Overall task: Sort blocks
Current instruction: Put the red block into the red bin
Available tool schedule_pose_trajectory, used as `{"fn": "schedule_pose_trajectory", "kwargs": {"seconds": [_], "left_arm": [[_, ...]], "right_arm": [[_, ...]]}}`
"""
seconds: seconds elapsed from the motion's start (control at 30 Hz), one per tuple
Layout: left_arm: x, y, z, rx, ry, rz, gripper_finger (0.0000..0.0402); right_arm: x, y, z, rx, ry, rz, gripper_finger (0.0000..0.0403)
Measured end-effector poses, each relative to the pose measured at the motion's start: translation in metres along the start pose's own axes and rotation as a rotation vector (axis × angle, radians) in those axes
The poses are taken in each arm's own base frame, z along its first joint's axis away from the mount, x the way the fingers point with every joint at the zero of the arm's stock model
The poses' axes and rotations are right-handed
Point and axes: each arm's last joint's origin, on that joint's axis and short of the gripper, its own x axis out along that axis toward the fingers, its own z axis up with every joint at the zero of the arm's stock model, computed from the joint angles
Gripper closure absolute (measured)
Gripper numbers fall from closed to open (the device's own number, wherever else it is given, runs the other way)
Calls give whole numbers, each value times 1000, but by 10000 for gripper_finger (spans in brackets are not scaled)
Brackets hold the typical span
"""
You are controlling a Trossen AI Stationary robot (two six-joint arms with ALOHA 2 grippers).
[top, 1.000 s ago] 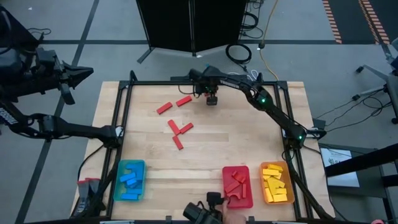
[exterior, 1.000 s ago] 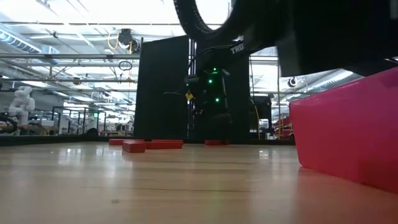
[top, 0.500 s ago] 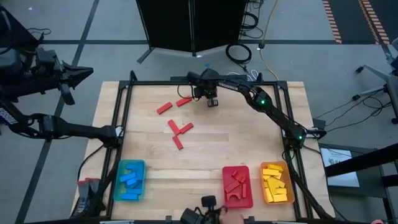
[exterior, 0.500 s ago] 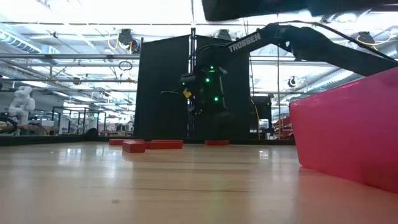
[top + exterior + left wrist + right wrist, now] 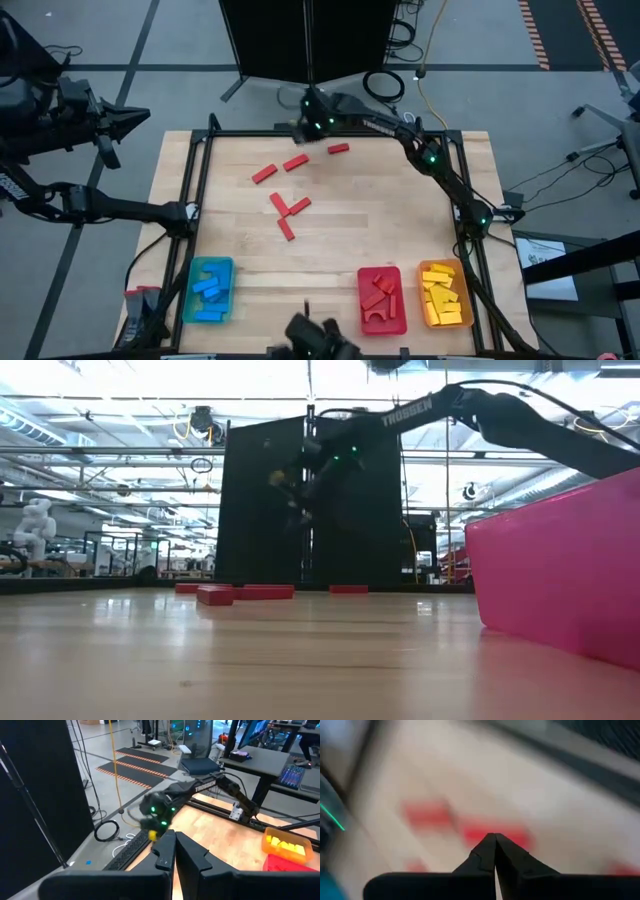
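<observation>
Left end effector (image 5: 174, 851) parked off the table's (image 5: 240, 250) left, fingers pressed together. Six red blocks (image 5: 285, 205) loose mid-table toward the far edge. Right end effector (image 5: 494, 851) pinched shut, empty, swinging above that edge; risk: blurred fast sweep could overshoot or knock the blocks.

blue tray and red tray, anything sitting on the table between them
Nothing: in the high view the stretch of wood between the blue tray and the red tray is bare.
</observation>
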Motion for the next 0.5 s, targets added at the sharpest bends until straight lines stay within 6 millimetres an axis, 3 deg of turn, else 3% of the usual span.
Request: {"fn": "schedule_pose_trajectory", "kwargs": {"seconds": [0.1,0.2,0.33,0.5], "left_arm": [[0,0,0,0,0,0,385],[0,0,0,0,0,0,385],[0,0,0,-6,0,-1,385],[0,0,0,-6,1,-7,385]], "right_arm": [[-5,0,26,222,-211,104,402],[-14,-25,41,343,-324,5,403],[-23,-76,35,484,-191,-241,403],[-39,-90,28,396,-85,-348,403]]}}
